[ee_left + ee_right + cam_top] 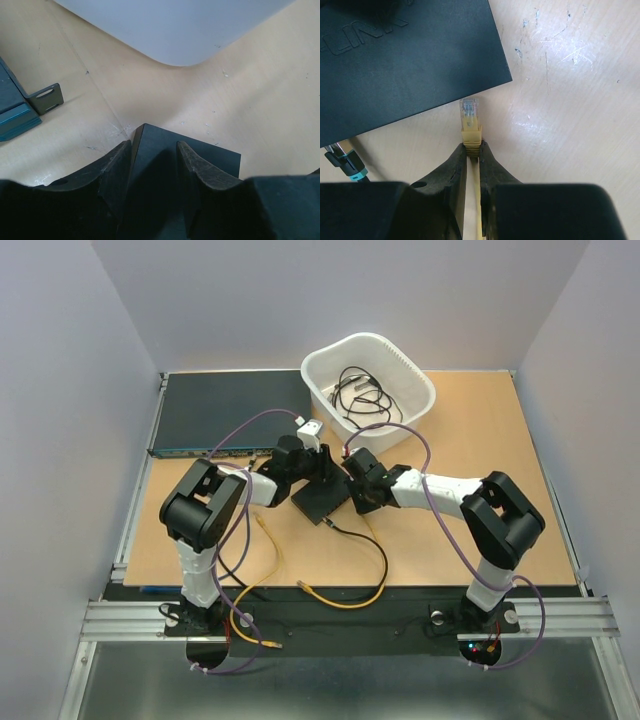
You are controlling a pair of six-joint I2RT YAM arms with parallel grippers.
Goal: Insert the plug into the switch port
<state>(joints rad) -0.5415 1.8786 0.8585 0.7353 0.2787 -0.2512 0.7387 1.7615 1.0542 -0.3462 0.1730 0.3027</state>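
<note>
You had the right gripper (pixel 472 150) pinched narrow on the flat yellow cable (pixel 473 200), with its ridged black fingertips (pixel 456 161) meeting the rear of the clear-plastic, yellow-booted plug (pixel 470 117). The plug pointed toward the top of the right wrist frame. Its transparent tip sat just short of the lower edge of the small flat matte-black rectangular box (pixel 395 60), near that box's lower-right corner, with a thin strip of table visible between them. The switch port could not be made out, because the box's edge face was too small in the top view.

The left gripper (pixel 152 150) stood partly open. Its two curved, rough-textured fingers (pixel 200 167) straddled a sharp corner of the box at the bottom centre of the left wrist frame. You could not tell whether the pads touched the box.

In the top view, the box lay at centre frame between both grippers on the scuffed, pale wooden tabletop (pixel 500 430). A rounded white plastic basket (pixel 415 375) holding coiled black leads sat at upper centre. A wide dark rack unit (pixel 225 410) lay flat at upper left.
</note>
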